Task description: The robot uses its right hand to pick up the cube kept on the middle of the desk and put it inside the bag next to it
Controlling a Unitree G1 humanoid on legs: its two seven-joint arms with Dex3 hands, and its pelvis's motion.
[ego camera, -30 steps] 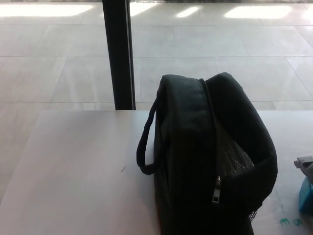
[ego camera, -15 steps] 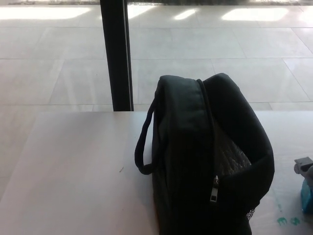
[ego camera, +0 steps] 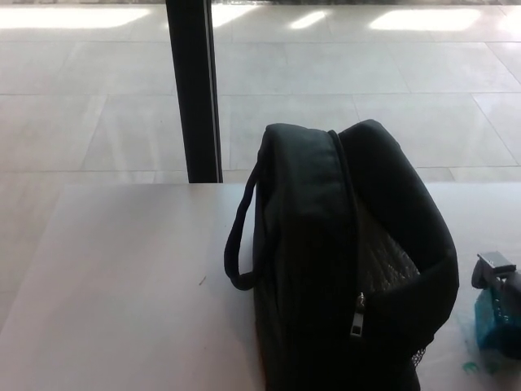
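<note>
At far right: my right hand (ego camera: 498, 285) over teal cube (ego camera: 491, 323); fingers closed on it.
Bag (ego camera: 350, 261): mouth open, so I lift cube clear of rim first.

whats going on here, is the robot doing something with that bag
A black bag stands unzipped in the middle of a pale desk, its carry loop facing the robot's left. At the right edge of the view, a robot hand is just showing beside a teal cube, right of the bag. The hand has gripped the cube. The cube is not in the bag yet. The left hand is out of view.
</note>
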